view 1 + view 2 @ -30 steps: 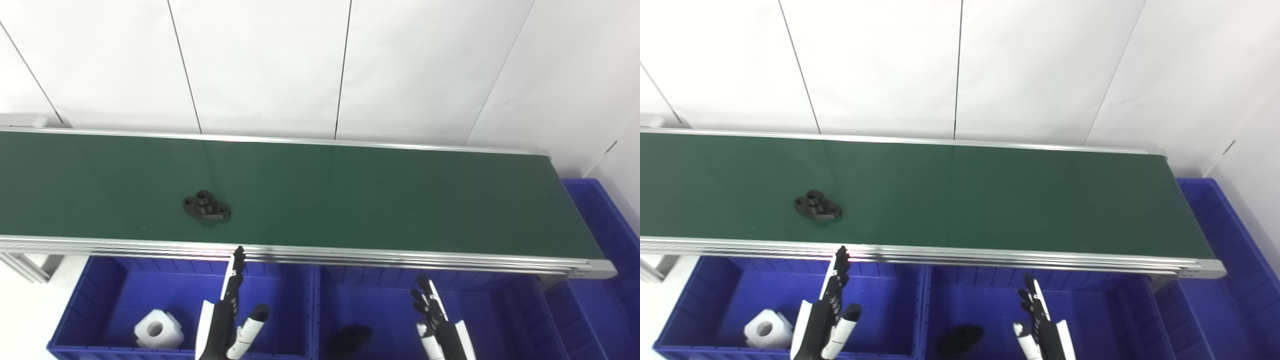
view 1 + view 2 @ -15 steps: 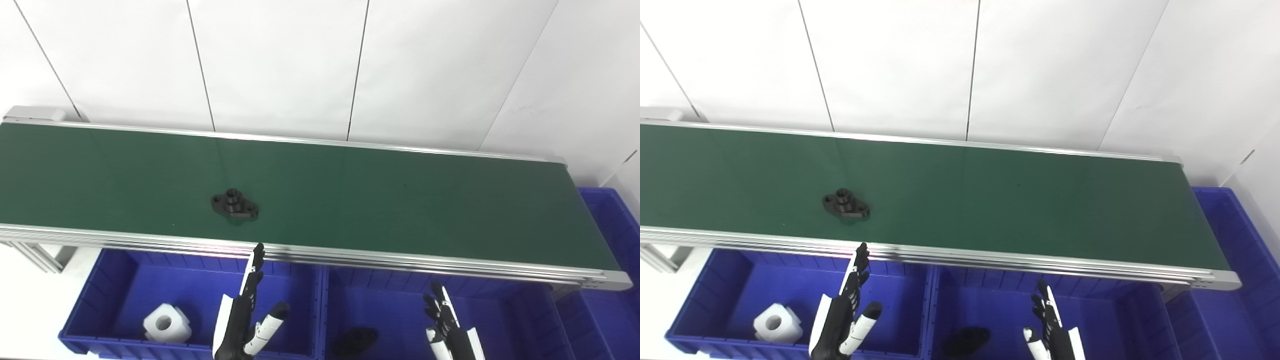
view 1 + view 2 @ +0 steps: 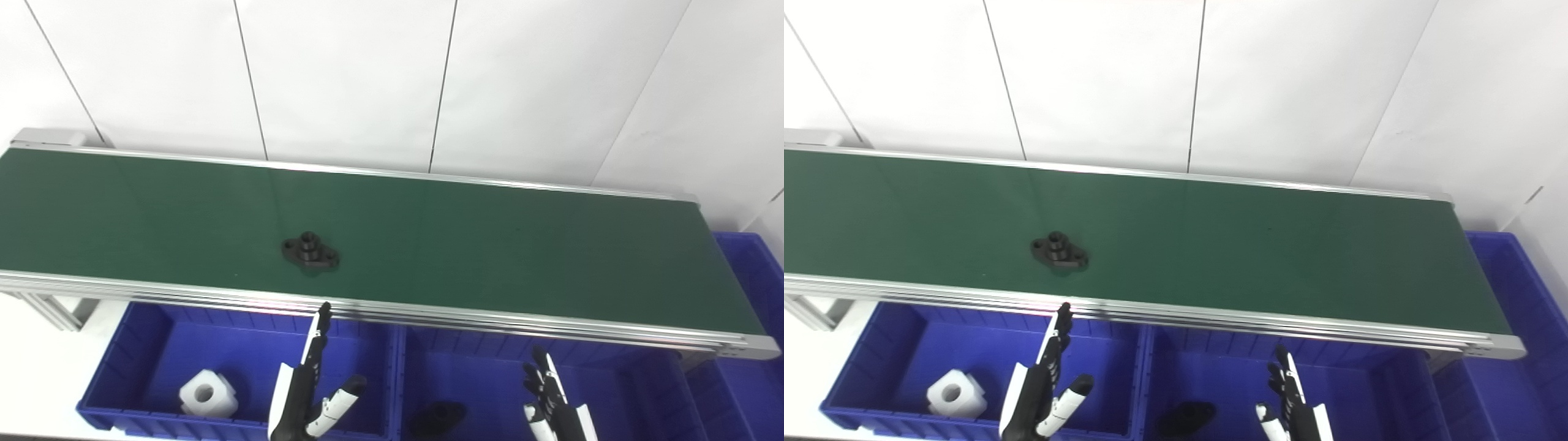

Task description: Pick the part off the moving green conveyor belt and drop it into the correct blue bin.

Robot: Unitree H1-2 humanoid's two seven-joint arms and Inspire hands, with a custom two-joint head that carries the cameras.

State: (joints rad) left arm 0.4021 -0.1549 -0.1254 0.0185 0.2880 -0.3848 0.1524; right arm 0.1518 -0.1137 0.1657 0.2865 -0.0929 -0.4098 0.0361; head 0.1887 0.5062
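A black flanged part lies on the green conveyor belt, left of the middle and near the front rail. My left hand is open and empty below the belt's front edge, fingers pointing up, just in front of the part. My right hand is open and empty at the bottom edge, over the middle blue bin. The left blue bin holds a white part. The middle bin holds a black part.
A third blue bin stands past the belt's right end. The aluminium rail runs along the belt's front edge above the bins. A white panelled wall is behind the belt.
The camera has shifted, so the whole scene sits further right. The black part has travelled right along the belt and now sits nearly above my left hand. Both hands stay open.
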